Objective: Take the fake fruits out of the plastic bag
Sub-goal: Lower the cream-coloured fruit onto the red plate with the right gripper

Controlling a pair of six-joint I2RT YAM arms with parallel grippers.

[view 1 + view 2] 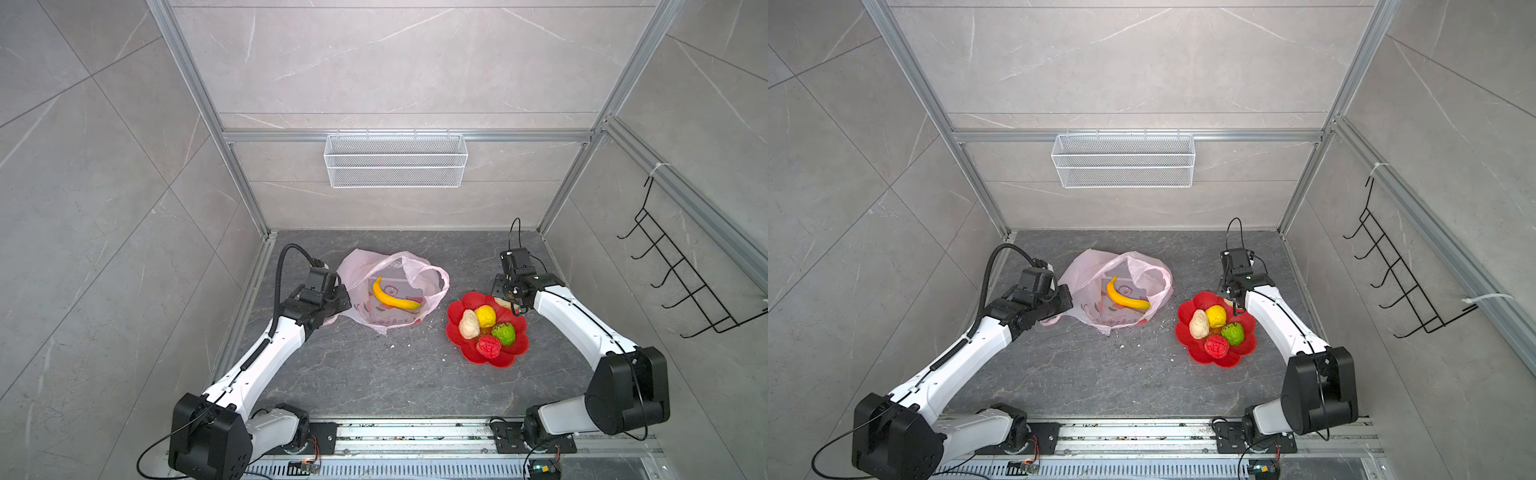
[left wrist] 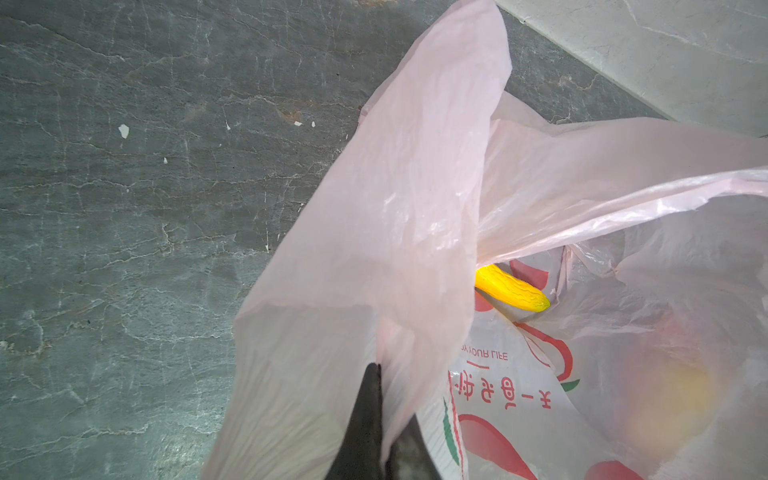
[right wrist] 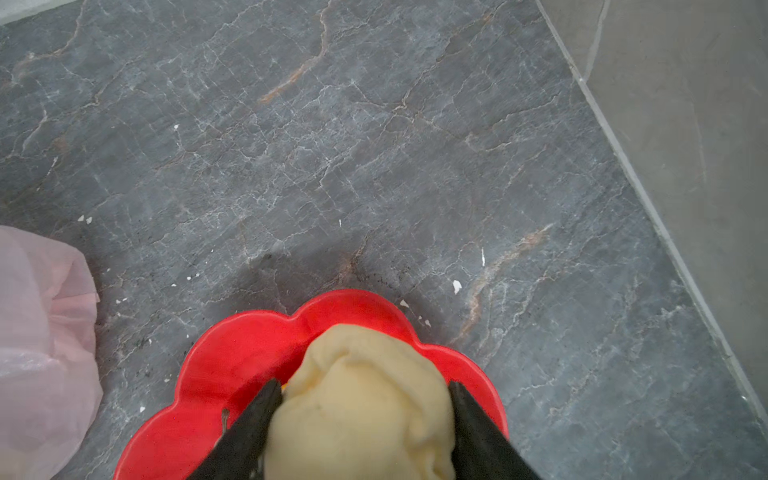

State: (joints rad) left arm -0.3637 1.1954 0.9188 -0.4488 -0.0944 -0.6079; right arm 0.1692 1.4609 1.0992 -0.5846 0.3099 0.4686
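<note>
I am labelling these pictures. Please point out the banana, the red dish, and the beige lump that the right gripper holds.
banana [image 1: 395, 301]: a top view, middle of its yellow body.
red dish [image 1: 473, 299]: a top view, bare far lobe.
beige lump [image 3: 357, 399]: right wrist view, its rounded front.

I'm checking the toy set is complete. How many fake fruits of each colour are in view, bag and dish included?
Yellow: 2 (banana in the plastic bag, yellow ball on the red dish)
Beige: 2 (resting lump on the dish, held lump in the right claw)
Red: 1 (red ball)
Green: 1 (green ball)
Total: 6
</note>
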